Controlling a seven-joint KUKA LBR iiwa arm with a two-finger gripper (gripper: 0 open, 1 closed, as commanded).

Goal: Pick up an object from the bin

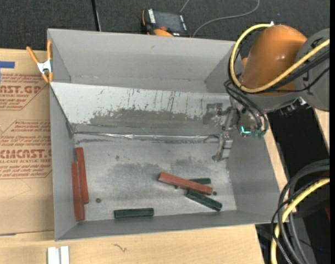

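Note:
My gripper (224,146) hangs near the bin's right wall, above the floor at mid depth, with nothing seen in it. Nearest to it, below and to its left, lies a red-brown flat stick (184,182), slanting down to the right. A dark green stick (204,201) lies against its right end, and another short dark green piece (201,181) shows just behind it. The gripper stands apart from all of them.
A dark green stick (133,214) lies flat by the front wall. Two red-brown sticks (79,185) lie lengthwise along the left wall. The arm with its orange cover and cables leans in over the right rim.

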